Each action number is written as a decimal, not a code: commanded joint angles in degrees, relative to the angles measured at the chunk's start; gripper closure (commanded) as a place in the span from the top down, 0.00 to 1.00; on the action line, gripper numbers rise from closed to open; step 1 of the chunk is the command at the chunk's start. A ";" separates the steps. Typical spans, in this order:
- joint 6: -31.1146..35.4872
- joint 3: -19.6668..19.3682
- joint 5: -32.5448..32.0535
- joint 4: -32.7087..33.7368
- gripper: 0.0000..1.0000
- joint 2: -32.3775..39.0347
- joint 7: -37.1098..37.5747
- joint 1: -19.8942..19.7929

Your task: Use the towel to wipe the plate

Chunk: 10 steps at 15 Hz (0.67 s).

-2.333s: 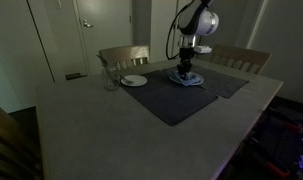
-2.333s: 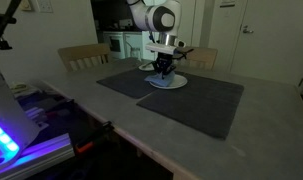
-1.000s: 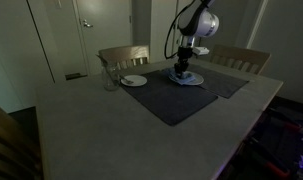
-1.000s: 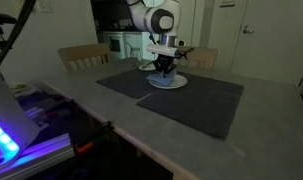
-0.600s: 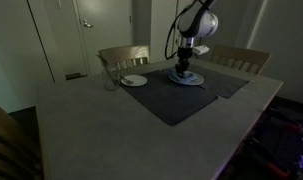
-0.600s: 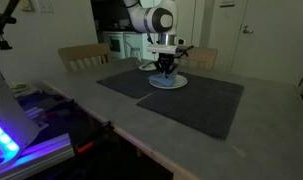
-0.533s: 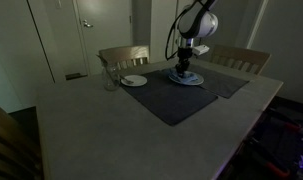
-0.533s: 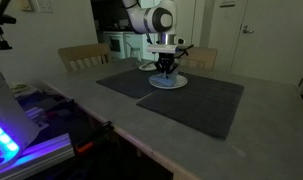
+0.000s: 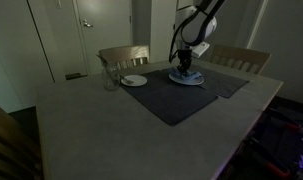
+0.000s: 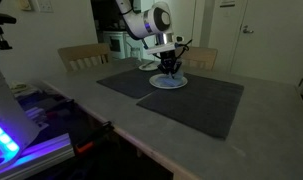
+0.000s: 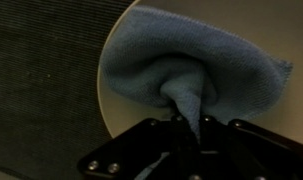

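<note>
The wrist view is filled by the round white plate with the light-blue towel bunched on it. My gripper is shut on a pinched fold of the towel at the bottom of that view. In both exterior views the gripper hangs straight down over the plate, which lies on a dark placemat at the far side of the table. The towel shows under the fingers, pressed on the plate.
A smaller white dish and a clear glass stand near the table's far corner. Two dark grey placemats cover the table's middle. Wooden chairs stand behind the table. Equipment with a glowing light sits beside the table.
The arm's upper part has leaned to the side over the plate; the gripper stays shut on the towel, shifted slightly across the plate.
</note>
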 commanded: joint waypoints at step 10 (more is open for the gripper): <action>1.19 2.77 0.36 -0.72 0.02 1.90 -0.20 -1.45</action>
